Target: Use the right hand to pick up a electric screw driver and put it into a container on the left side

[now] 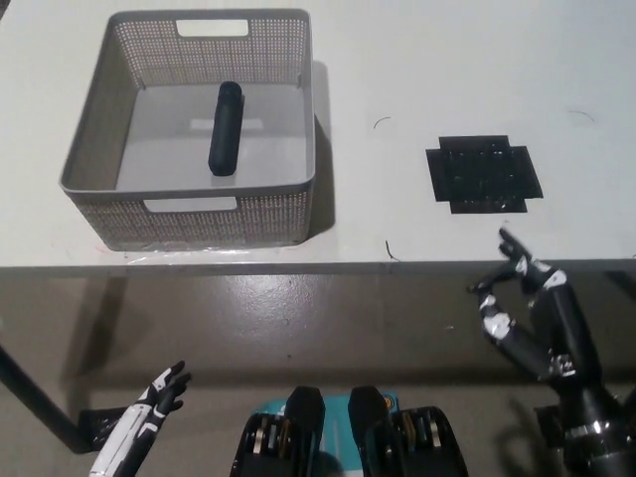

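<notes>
The black right robot hand (525,308) hangs off the worktop's (417,60) front edge at four o'clock, fingers spread and holding nothing. The white left robot hand (159,394) rests low at seven o'clock, fingers apart and empty. The electric screwdriver (225,128) lies inside the grey mesh container (290,204) at eleven o'clock. A black square mat (483,173) sits at two o'clock on the pale surface; grey floor (298,318) shows below.

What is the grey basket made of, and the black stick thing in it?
The grey mesh basket looks like matte plastic: tiny moulded holes, cut-out handles. The black cylindrical electric screwdriver seems smooth hard plastic or rubber, with a faint sheen; hard to tell which.
</notes>
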